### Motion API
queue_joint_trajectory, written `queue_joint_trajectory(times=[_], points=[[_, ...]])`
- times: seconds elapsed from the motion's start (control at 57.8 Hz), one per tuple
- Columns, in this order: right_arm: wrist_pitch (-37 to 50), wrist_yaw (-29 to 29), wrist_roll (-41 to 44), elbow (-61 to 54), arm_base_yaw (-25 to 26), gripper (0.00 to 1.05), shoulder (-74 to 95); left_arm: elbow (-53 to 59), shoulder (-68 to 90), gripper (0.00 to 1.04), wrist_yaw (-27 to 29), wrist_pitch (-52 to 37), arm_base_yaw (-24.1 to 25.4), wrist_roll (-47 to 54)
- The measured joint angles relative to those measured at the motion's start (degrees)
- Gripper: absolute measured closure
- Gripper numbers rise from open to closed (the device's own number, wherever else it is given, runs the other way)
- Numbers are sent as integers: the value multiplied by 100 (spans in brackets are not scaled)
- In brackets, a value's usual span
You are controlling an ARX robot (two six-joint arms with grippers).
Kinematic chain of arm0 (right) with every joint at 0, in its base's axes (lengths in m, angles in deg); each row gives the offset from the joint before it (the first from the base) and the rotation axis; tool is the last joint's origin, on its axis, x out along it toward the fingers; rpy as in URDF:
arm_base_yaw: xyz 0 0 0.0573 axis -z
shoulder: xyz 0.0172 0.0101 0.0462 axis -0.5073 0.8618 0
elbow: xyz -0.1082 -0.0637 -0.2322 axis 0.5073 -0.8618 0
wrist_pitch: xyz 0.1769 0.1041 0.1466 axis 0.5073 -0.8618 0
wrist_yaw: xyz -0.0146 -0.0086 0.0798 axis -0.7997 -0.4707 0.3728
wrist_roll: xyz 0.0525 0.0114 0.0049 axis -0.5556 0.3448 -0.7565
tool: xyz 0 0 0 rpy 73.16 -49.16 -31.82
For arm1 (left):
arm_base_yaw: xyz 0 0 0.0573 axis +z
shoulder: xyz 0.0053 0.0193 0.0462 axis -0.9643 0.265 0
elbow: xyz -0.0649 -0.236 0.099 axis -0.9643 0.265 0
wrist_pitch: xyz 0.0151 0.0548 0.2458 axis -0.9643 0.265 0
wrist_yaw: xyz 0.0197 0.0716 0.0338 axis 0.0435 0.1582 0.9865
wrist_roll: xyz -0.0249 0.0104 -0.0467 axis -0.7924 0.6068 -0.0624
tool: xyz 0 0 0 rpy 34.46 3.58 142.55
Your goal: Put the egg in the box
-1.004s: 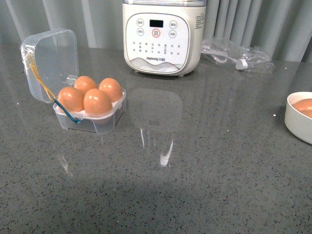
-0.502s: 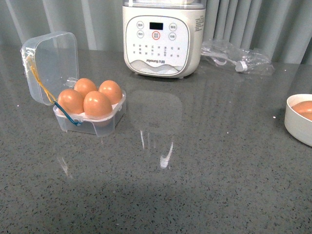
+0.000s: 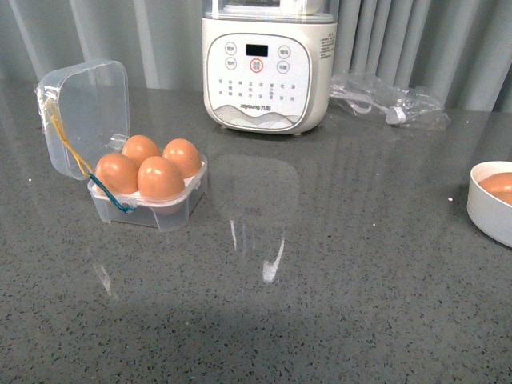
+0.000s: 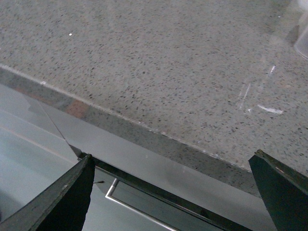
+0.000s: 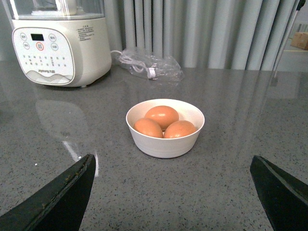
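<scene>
The clear box (image 3: 152, 206) stands at the left of the grey counter with its lid (image 3: 84, 116) hinged open. Several brown eggs fill its cups, the front one (image 3: 160, 178) nearest me. A white bowl (image 5: 165, 142) holds three more brown eggs, one of them at the back (image 5: 162, 115). The bowl also shows at the right edge of the front view (image 3: 490, 216). My right gripper (image 5: 172, 161) is open and empty, a short way back from the bowl. My left gripper (image 4: 173, 163) is open and empty over the counter's front edge. Neither gripper shows in the front view.
A tall cream appliance with buttons (image 3: 266, 68) stands at the back centre and also shows in the right wrist view (image 5: 60, 45). A crumpled clear bag with a cable (image 3: 388, 100) lies to its right. Grey curtains hang behind. Below the counter edge (image 4: 144, 127) is a cabinet front.
The whole front view has shifted a little, so everything sits slightly lower in the picture. Nothing on the counter has moved relative to the rest.
</scene>
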Motion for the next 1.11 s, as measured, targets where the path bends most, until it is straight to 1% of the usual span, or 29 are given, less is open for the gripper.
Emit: queue_joint_trajectory(times=[0.069, 0.121, 0.156, 0.277, 0.364, 0.502, 0.606, 0.658, 0.745, 0.848, 1.004, 1.108], points=[[0, -4, 0, 0, 0, 7, 0, -90, -7, 7, -79, -42, 232, -70], [0, -4, 0, 0, 0, 7, 0, -201, 85, 7, -365, -262, 492, -52], [0, -4, 0, 0, 0, 7, 0, -234, 184, 7, -452, -402, 590, -9], [0, -4, 0, 0, 0, 7, 0, -328, 846, 7, -868, -1217, 962, 216], [0, -4, 0, 0, 0, 7, 0, -535, 1624, 7, -1255, -2031, 1228, 345], [0, -4, 0, 0, 0, 7, 0, -1086, 3025, 7, -1716, -3187, 1392, 498], [0, -4, 0, 0, 0, 7, 0, -1600, 4092, 7, -1797, -3790, 1338, 651], [0, -4, 0, 0, 0, 7, 0, -2070, 4878, 7, -2057, -3982, 1281, 640], [0, -4, 0, 0, 0, 7, 0, -2911, 5989, 7, -2109, -4033, 1174, 693], [0, -4, 0, 0, 0, 7, 0, -3982, 7051, 7, -2024, -3823, 1102, 870], [0, -4, 0, 0, 0, 7, 0, -5152, 7967, 7, -1893, -3447, 1119, 1119], [0, -4, 0, 0, 0, 7, 0, -5552, 8306, 7, -1904, -3239, 1110, 1115]])
